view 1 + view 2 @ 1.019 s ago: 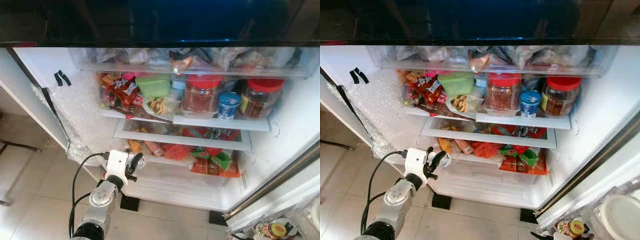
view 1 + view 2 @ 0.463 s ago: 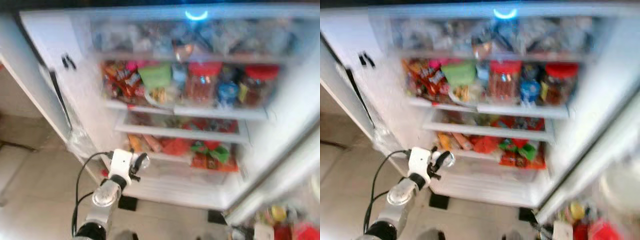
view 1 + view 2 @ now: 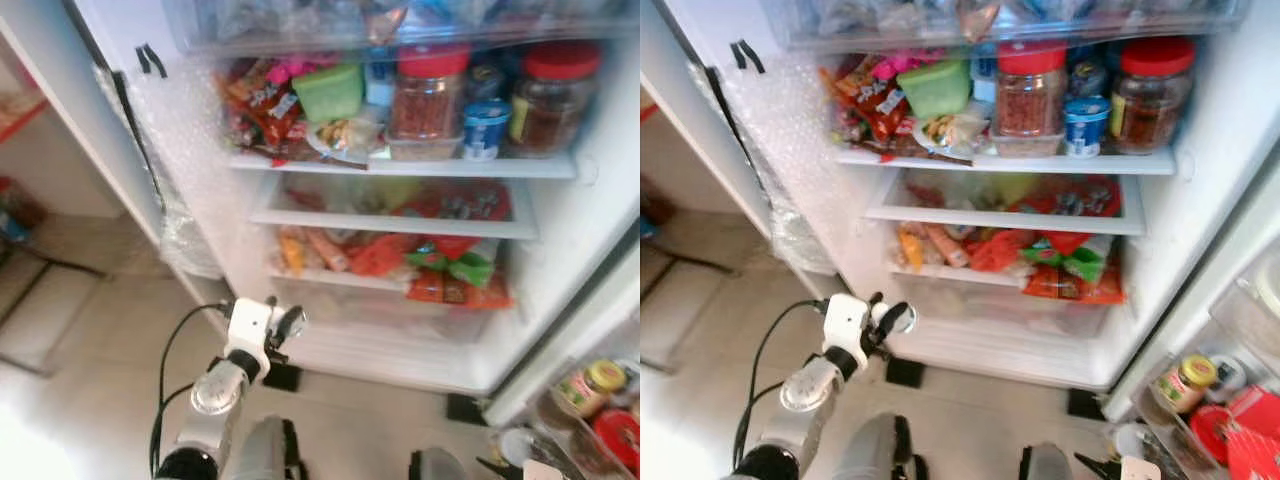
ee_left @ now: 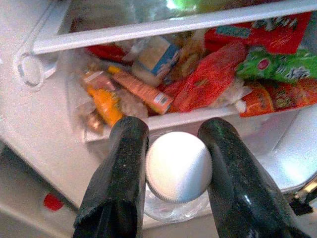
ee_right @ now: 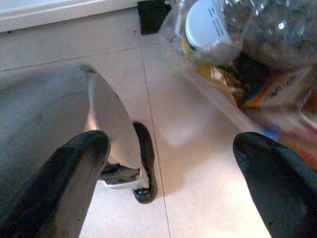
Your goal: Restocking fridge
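My left gripper grips a white-capped jar before the fridge's lower drawer edge; not yet stocked. My right gripper hangs wide open, empty, above the floor.

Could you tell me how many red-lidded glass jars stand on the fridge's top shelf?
2: one red-lidded glass jar mid-shelf, another red-lidded jar at the right end. Others may be hidden behind the packets.

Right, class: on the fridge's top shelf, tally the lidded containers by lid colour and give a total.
Red-lidded glass jars: 2 (one, the other)
Blue-lidded white tub: 1
Green plastic box with green lid: 1
Total: 4
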`<state>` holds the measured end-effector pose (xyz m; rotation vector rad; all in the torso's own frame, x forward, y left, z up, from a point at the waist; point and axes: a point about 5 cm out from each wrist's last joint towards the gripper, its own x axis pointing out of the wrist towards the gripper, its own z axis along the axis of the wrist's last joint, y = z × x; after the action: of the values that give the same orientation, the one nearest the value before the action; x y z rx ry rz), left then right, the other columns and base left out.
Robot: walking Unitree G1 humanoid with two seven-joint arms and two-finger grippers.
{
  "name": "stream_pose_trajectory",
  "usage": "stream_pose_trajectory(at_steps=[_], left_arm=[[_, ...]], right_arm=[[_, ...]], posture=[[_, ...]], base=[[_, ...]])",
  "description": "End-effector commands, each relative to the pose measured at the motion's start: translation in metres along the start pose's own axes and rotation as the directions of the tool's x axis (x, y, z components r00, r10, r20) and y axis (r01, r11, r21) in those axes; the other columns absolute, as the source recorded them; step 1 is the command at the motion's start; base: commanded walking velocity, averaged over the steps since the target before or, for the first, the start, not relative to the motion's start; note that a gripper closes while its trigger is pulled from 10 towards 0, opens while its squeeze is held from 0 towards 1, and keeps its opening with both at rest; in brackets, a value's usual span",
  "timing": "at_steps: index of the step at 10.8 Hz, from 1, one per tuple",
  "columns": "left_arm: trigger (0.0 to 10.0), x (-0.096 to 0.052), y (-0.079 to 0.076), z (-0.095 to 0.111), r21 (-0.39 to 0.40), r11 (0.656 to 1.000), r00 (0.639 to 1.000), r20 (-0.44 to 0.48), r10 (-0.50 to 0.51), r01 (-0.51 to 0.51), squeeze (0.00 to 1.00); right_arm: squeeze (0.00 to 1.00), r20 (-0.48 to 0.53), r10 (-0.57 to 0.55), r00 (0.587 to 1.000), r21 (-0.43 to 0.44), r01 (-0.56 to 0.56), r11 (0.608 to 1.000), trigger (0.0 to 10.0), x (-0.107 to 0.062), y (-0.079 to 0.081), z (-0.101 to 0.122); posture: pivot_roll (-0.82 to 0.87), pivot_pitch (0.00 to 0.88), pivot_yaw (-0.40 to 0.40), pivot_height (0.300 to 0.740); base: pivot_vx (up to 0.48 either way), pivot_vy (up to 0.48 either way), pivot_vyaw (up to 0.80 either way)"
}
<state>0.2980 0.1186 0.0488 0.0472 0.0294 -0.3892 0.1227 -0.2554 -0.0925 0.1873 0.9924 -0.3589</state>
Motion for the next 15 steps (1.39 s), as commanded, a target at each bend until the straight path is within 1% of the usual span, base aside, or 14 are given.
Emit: stream_pose_trajectory(at_steps=[1,2,3,6,7,12,15], left_arm=[[10.0,0.001,0.002,0.004,0.004,1.000,1.000,0.012,-0.004,0.004,0.00],[10.0,0.003,-0.001,0.005,-0.007,1.000,1.000,0.018,-0.020,0.020,0.00],[10.0,0.006,-0.003,0.014,-0.015,0.999,0.998,0.061,-0.031,0.032,0.00],[10.0,0.012,-0.005,0.035,0.030,0.999,0.988,0.148,-0.042,0.038,0.00],[10.0,0.013,-0.005,0.038,0.038,0.998,0.987,0.156,-0.045,0.039,0.00],[10.0,0.014,-0.008,0.044,0.071,0.996,0.984,0.165,-0.067,0.056,0.00],[10.0,0.017,-0.010,0.053,0.092,0.994,0.977,0.198,-0.073,0.056,0.00]], right_arm=[[0.00,-0.023,0.010,1.000,0.012,-0.010,1.000,10.0,-0.001,0.003,-0.008],[0.00,-0.030,0.014,0.999,0.008,-0.014,1.000,10.0,-0.001,0.003,-0.009],[0.00,-0.036,0.014,0.999,0.001,-0.014,1.000,10.0,-0.001,0.003,-0.008],[0.00,-0.040,0.016,0.999,0.006,-0.016,1.000,10.0,-0.001,0.004,-0.008],[0.00,-0.039,0.018,0.999,0.011,-0.018,1.000,10.0,0.000,0.005,-0.008],[0.00,-0.047,0.025,0.999,0.005,-0.024,1.000,10.0,0.000,0.006,-0.008],[0.00,-0.050,0.026,0.998,-0.003,-0.026,1.000,10.0,0.000,0.005,-0.007]], posture=[[-0.08,0.111,0.111,0.621],[-0.09,0.113,0.109,0.621],[-0.08,0.113,0.107,0.621],[-0.07,0.114,0.109,0.621],[-0.07,0.112,0.113,0.621],[-0.07,0.111,0.114,0.621],[-0.07,0.110,0.112,0.621]], base=[[0.000,0.000,0.00],[0.000,0.000,0.00],[0.000,0.000,0.00],[0.000,0.000,0.00],[0.000,0.000,0.00],[0.256,0.000,0.00],[0.259,0.000,0.00]])
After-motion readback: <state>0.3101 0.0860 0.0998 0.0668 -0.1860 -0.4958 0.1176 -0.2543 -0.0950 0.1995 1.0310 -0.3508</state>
